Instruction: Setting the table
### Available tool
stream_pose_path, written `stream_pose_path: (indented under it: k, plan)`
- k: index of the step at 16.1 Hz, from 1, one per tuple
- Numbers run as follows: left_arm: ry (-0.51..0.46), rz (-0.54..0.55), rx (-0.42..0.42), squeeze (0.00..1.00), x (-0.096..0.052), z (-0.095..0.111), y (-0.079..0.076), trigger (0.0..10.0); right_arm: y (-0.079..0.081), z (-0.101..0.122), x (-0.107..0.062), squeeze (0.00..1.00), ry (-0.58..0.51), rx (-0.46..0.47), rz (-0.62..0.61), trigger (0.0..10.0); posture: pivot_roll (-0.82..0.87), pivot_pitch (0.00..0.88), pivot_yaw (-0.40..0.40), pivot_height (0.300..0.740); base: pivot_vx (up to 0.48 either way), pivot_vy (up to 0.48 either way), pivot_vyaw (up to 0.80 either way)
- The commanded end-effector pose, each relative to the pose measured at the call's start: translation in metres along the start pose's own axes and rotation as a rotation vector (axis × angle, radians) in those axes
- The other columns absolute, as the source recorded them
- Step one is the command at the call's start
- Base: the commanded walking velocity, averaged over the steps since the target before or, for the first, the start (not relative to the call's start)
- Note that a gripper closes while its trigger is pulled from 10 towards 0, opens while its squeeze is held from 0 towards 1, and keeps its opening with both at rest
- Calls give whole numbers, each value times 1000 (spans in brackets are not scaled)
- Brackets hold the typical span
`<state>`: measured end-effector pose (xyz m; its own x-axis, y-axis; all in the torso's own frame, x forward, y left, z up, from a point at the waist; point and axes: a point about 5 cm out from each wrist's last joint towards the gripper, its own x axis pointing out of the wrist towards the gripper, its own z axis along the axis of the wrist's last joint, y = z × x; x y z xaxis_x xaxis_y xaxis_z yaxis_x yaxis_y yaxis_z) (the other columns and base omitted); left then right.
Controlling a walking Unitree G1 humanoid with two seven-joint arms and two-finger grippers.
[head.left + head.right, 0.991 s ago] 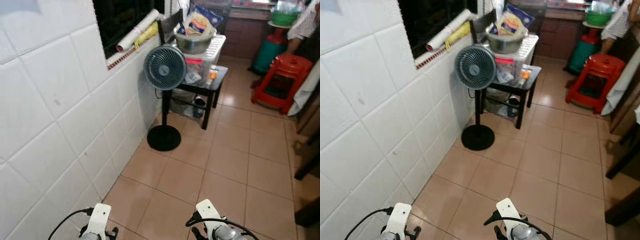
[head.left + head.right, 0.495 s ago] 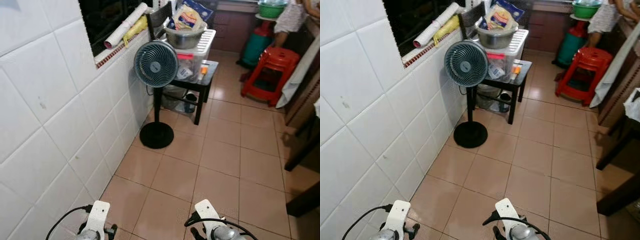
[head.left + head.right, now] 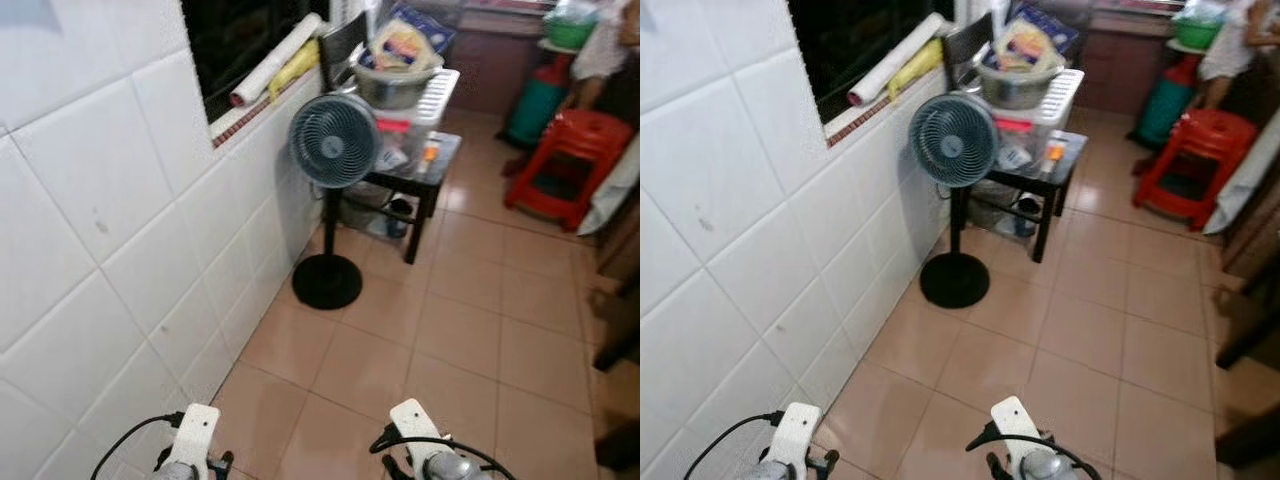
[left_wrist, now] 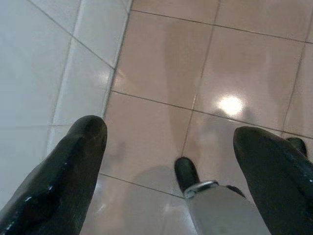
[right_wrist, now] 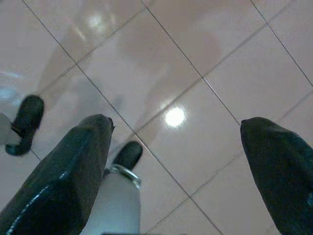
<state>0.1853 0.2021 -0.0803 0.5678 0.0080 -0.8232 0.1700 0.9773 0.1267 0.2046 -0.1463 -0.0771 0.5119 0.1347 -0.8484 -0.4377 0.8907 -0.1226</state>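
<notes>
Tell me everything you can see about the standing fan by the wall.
The standing fan has a round grey-blue head with a fine wire grille and a pale hub, carried on a thin black pole that rises upright from a flat round black base on the tan floor tiles. It stands close beside the white tiled wall, just before a small black chair.

Tiled floor (image 3: 470, 340) bears fan (image 3: 333, 155), black chair (image 3: 425, 165), red stool (image 3: 565, 150).

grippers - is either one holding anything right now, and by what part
Nothing is held. The left gripper and right gripper both hang open over the bare tiled floor.
</notes>
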Motion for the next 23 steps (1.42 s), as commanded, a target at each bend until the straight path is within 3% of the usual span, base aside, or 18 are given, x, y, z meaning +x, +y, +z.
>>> stream_pose_path:
  k: [1, 6, 8, 9, 10, 11, 12, 14, 16, 18, 19, 23]
  plan:
    - [-10, -10, 3, 0, 1, 4, -1, 10000, -5, -2, -1, 0, 7, 7, -15, 10000, -15, 0, 3, 740, 416, 0, 0]
    - [-10, -9, 5, 0, 0, 4, 1, 10000, -4, -3, -1, 0, 9, 36, -18, 10000, -17, 0, 7, 740, 418, 0, -658]
    - [-10, -7, 4, 0, 0, 4, 2, 10000, -6, -4, -1, 0, 11, 112, -28, 10000, -16, 0, 7, 740, 401, 0, -606]
    - [-19, 20, -40, 0, 0, 3, 3, 10000, -9, -4, -1, 0, 10, 246, -39, 10000, -15, 0, 7, 740, 0, 0, 0]
    - [-22, 32, -49, 0, 0, 3, 4, 10000, -9, -4, -1, 0, 10, 283, -39, 10000, -14, 0, 7, 740, 0, 0, 0]
    - [-25, 47, -119, 0, -1, 0, 4, 10000, -10, -3, -1, 0, 7, 333, -41, 10000, -15, 0, 8, 740, 0, 0, 0]
    - [-30, 86, -271, 0, -1, -4, 3, 10000, -12, 0, -1, 0, -6, 420, -46, 10000, -14, 0, 8, 740, 0, 0, 0]
    - [-37, 119, -401, 0, -2, -7, 3, 10000, -13, 6, -1, 0, -23, 472, -41, 10000, -16, 0, 10, 740, 0, 0, 0]
    - [-30, 148, -468, 0, -2, -9, 2, 10000, -12, 11, 0, 0, -35, 503, -31, 10000, -17, 0, 11, 740, 0, 0, 0]
    - [-22, 156, -463, 0, -2, -10, 3, 10000, -10, 13, 1, 0, -38, 549, -13, 10000, -18, 0, 13, 740, 0, 0, 0]
    - [40, 156, -456, 0, -9, -37, 6, 10000, -8, 15, 1, 0, -48, 537, -3, 10000, -20, 0, 15, 740, 0, 0, 0]
    - [102, 154, -400, 0, -13, -53, 4, 10000, -11, 14, 0, 0, -68, 479, -23, 10000, -24, 0, 14, 740, 0, 0, 0]
